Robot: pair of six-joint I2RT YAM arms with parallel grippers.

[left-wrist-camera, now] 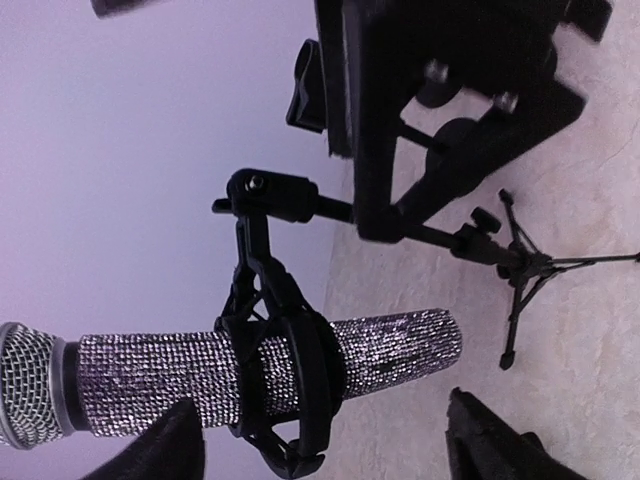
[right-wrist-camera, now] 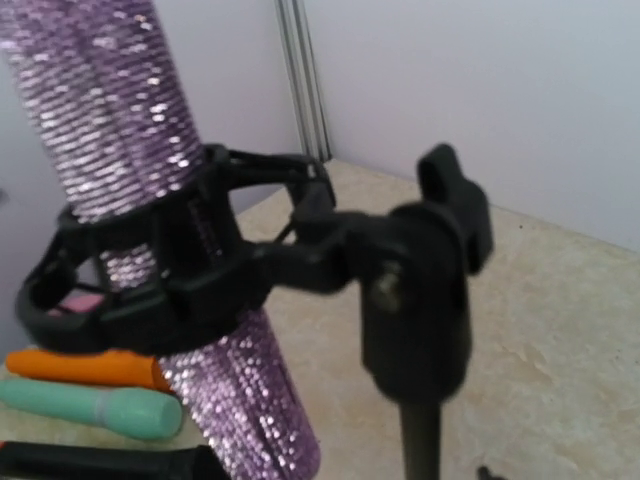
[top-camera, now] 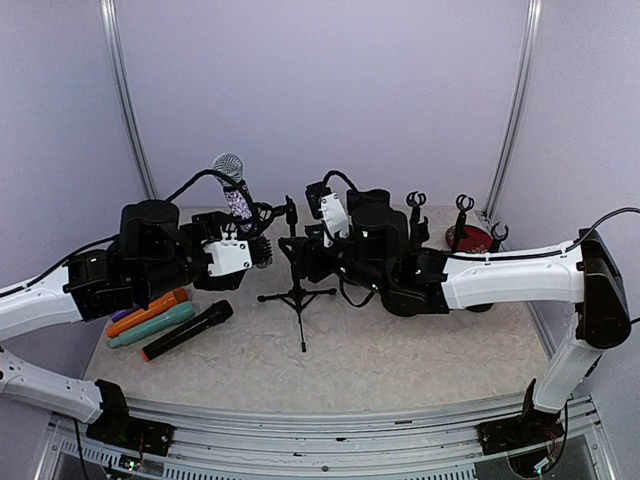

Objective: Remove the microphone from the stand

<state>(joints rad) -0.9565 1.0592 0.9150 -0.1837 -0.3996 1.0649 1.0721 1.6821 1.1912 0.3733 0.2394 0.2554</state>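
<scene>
Left fingers (left-wrist-camera: 165,448) spread, level, flanking microphone (left-wrist-camera: 140,375)

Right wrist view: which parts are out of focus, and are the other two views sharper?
Right wrist view: the stand's clip and joint are soft, and the sequined microphone smears into streaks. Left wrist view: single sequins are crisp, but the clip is a black silhouette. Top external view: even light, faint shadows, all fairly sharp.

Setting: robot lab test cell. Plain pale enclosure walls (top-camera: 330,90), aluminium corner posts (top-camera: 128,100), beige counter (top-camera: 400,350); left arm (top-camera: 30,310) and right arm (top-camera: 510,280) bolted to slotted rail (top-camera: 330,440) at near edge
</scene>
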